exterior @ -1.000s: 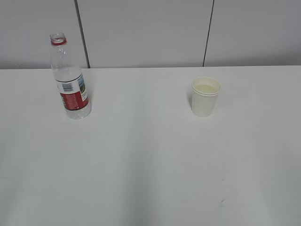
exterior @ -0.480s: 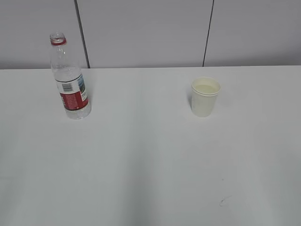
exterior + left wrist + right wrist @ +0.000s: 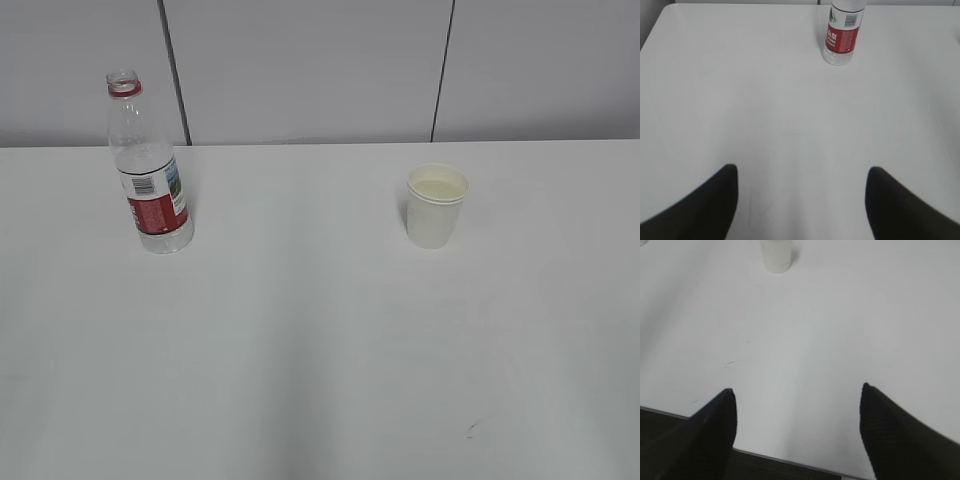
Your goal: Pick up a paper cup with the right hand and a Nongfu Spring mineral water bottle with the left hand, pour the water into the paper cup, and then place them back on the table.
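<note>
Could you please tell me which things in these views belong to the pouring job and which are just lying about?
Belong to the job:
paper cup, upright, empty
mineral water bottle, upright, uncapped
left gripper, open, empty
right gripper, open, empty
table, bearing both

Just lying about:
nothing loose; only a small dark scuff mark on the table

Left wrist view: bottle (image 3: 842,37) cut off at top edge, neck and mouth out of frame; label print too small to read. Right wrist view: cup (image 3: 776,256) cropped at top, rim and contents unseen. Both views: fingers (image 3: 700,207) (image 3: 702,437) cut by bottom edge, tips only. Exterior view: neither arm in frame.
</note>
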Tool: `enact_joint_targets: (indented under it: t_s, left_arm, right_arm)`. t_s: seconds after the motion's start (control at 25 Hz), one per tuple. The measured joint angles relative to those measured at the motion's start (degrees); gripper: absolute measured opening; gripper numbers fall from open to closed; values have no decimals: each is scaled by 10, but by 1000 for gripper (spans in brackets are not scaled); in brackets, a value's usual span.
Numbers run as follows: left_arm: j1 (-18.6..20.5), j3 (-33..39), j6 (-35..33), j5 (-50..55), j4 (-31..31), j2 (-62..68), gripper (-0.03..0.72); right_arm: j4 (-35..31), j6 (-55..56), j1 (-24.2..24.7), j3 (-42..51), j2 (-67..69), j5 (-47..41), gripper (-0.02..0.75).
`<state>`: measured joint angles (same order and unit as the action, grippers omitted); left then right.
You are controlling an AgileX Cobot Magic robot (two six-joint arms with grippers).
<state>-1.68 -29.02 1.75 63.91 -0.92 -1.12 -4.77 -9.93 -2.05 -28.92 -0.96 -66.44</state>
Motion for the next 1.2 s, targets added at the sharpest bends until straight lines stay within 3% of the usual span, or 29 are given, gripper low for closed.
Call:
enact_joint_targets:
  t_s: [1.2]
  left_arm:
    - [2,0,-1,0,0,0,468]
  right_arm:
    - [0,-1,1,0,0,1,571]
